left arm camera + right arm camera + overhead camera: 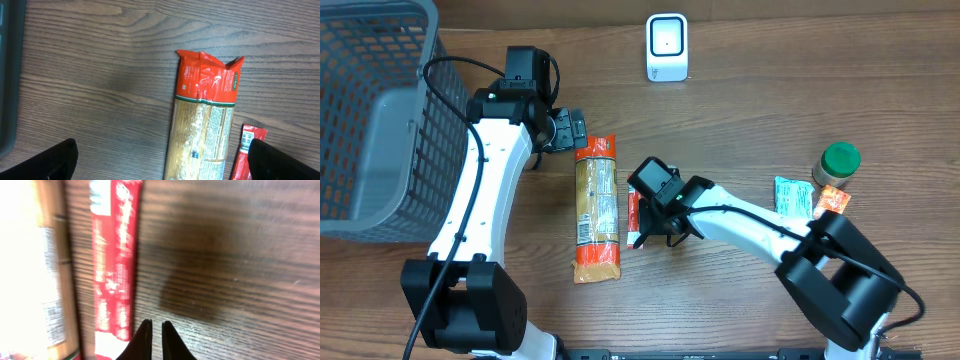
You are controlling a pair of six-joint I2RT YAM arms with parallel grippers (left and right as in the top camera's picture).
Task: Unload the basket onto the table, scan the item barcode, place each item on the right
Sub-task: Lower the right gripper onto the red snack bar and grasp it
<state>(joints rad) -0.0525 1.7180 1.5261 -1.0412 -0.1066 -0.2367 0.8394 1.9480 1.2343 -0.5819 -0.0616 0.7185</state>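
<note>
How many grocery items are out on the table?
5: pasta pack and red stick in the middle; green-lidded jar, teal packet and orange packet at right. The basket may hide more.

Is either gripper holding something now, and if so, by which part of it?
Nothing is held. The left gripper stands open over the end of the pasta pack; the right gripper is shut on nothing, beside the red packet.

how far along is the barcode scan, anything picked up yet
Done: nothing yet; the pasta bag and red packet lie flat on the table, away from the scanner. In hand: the right gripper is shut and empty beside the red packet; the left gripper is open by the pasta bag's end. Left: grasp an item and show its barcode to the scanner.
</note>
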